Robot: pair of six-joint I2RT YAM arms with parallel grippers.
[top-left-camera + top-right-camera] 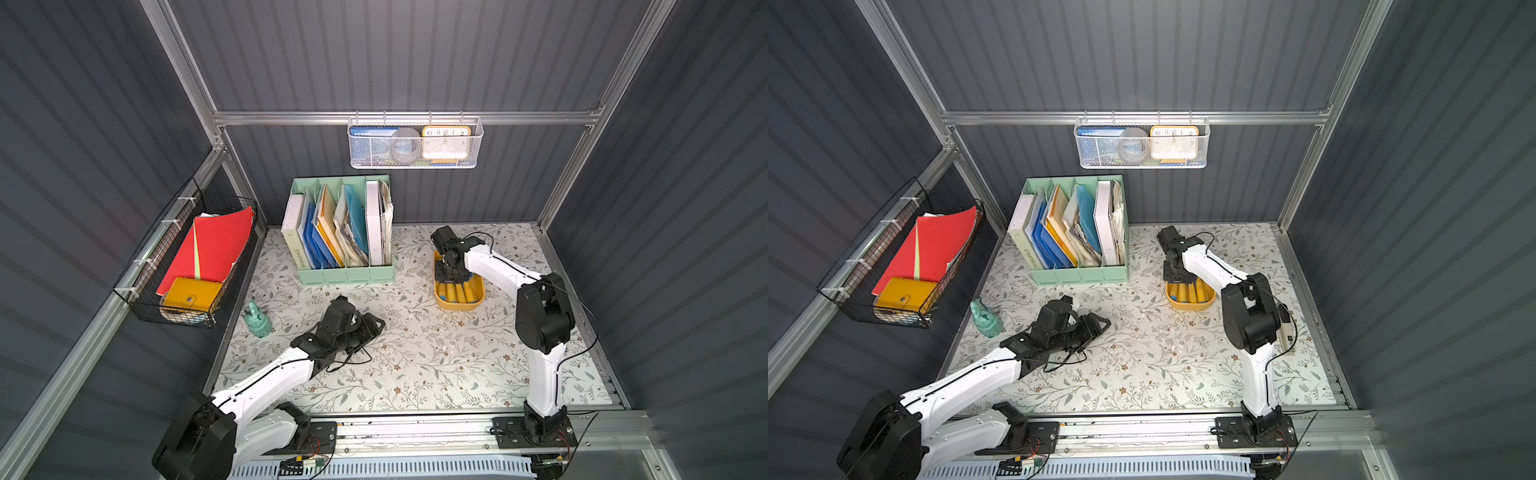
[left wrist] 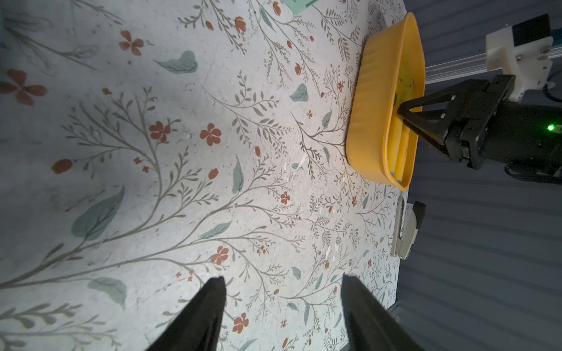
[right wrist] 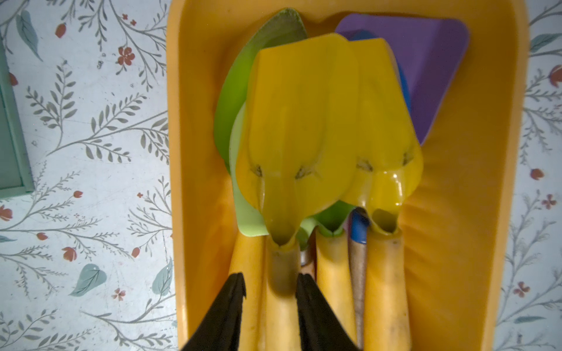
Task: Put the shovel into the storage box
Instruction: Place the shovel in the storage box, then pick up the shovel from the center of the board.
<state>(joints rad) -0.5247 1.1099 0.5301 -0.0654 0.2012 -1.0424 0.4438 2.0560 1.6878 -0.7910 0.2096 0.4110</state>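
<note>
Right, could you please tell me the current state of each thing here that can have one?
storage box: upright on the table, holding several shovels.
shovel: lying in the box on top of the others.
right gripper: open, fingers slightly apart on either side of the shovel's handle.
left gripper: open, empty, above the table.
file holder: upright, compartments filled.

One box is lying beneath the right fingers, holding shovels. Two yellow blades, two green blades, one blue blade and one purple blade are showing, with five handles countable. One stapler is lying far ahead of the left fingers. One file holder, one white basket, one black basket, one clock and one teal can are sitting away from both pairs.
</note>
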